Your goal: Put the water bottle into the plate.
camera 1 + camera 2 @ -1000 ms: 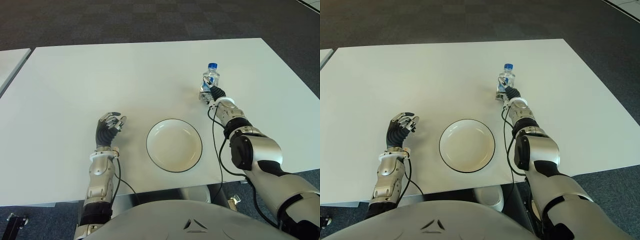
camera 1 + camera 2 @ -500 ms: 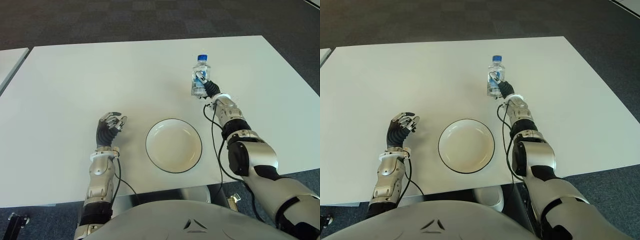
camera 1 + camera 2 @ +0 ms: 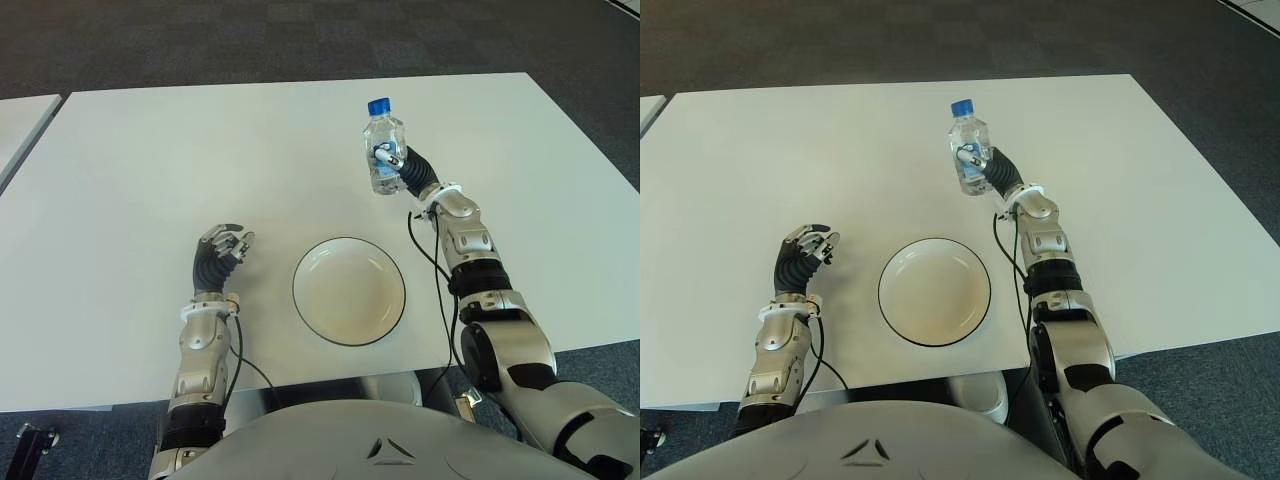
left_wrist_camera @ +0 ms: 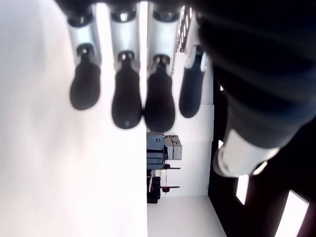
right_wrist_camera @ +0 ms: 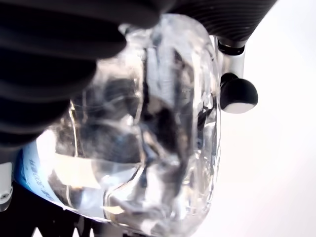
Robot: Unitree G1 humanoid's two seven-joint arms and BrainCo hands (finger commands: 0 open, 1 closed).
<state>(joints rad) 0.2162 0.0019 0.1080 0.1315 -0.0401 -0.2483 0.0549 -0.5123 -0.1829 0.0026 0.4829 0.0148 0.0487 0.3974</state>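
R hand [image 3: 408, 172] lifted water bottle [image 3: 383, 155] off table, moved left twd plate [image 3: 349, 291]

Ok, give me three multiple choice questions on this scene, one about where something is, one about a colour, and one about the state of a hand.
1. Where is the water bottle?
A. lying in the plate
B. held up in the right hand, beyond the plate
C. standing by the left hand

2. What colour is the bottle's cap?
A. red
B. white
C. blue

3. What is the left hand doing?
A. holding nothing, on the plate's left side
B. gripping the plate's rim
C. holding the bottle

Answers:
1. B: the right hand grips the bottle clear of the table, on the far side of the plate.
2. C: the cap is blue.
3. A: its fingers curl loosely around nothing, apart from the plate.
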